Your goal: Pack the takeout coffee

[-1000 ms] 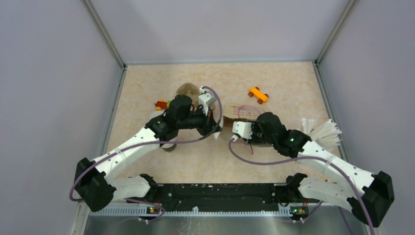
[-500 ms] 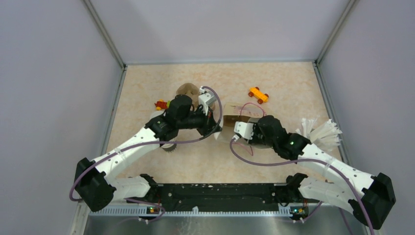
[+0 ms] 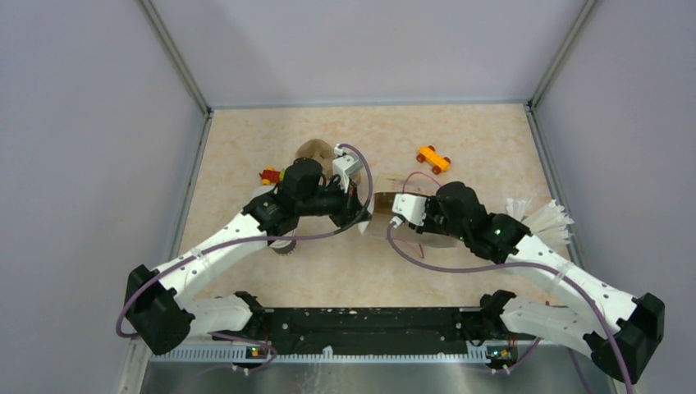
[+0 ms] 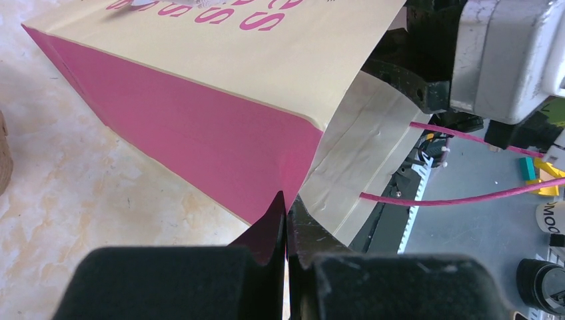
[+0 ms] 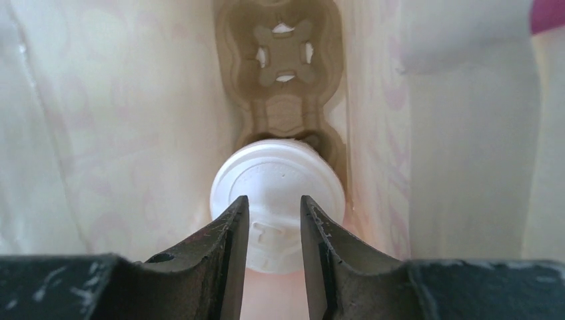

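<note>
The takeout coffee (image 5: pixel 278 172), a white cup with a round plastic lid, sits in the near slot of a brown pulp carrier (image 5: pixel 285 113) deep inside the paper bag (image 5: pixel 120 133). My right gripper (image 5: pixel 274 199) is inside the bag mouth, open. Its fingers stand a narrow gap apart in front of the lid, which is wider than that gap, and nothing lies between them. The left gripper (image 4: pixel 286 200) is shut on the bag's mouth edge, at the corner of the pink side panel (image 4: pixel 200 133). In the top view the bag (image 3: pixel 382 201) lies between both wrists.
An orange toy car (image 3: pixel 432 158) lies behind the bag. A red and yellow toy (image 3: pixel 271 175) and a brown stack (image 3: pixel 312 150) sit by the left arm. A cup bristling with white sticks (image 3: pixel 542 220) stands near the right arm. The carrier's far slot (image 5: pixel 285 47) holds nothing.
The right wrist has risen slightly over the bag. The left arm and the bag have stayed put.
</note>
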`<state>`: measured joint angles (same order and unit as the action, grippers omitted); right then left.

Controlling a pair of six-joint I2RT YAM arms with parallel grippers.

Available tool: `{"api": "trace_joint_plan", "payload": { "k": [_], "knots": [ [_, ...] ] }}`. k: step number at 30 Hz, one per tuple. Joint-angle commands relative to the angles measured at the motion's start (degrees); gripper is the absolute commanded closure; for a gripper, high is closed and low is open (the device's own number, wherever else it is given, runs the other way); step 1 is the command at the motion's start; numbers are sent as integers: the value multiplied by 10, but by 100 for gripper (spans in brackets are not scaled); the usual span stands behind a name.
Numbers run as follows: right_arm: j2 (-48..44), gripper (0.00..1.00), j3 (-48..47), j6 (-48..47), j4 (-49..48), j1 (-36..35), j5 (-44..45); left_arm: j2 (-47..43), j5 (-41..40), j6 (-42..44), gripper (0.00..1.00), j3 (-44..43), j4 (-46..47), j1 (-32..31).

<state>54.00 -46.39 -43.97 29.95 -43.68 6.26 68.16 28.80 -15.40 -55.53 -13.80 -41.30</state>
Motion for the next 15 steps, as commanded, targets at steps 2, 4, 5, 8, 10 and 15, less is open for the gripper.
{"api": "trace_joint_plan", "payload": {
  "k": [2,4,5,8,10,15],
  "knots": [
    [-15,66,-36,23,57,6,-43,-10,-3,-14,98,-18,11,-2],
    [-21,66,-45,34,61,6,-44,-10,-4,-15,98,-19,12,-2],
    [-22,66,-55,40,64,7,-47,-10,-5,-15,98,-22,10,-2],
    [-17,66,-93,59,82,6,-57,-7,-9,-19,98,-37,1,-2],
    [-16,66,-121,72,89,6,-60,-4,-9,-24,98,-52,-9,-2],
    [-14,66,-175,97,107,6,-82,7,-6,-41,99,-91,-36,-2]
  ]
}}
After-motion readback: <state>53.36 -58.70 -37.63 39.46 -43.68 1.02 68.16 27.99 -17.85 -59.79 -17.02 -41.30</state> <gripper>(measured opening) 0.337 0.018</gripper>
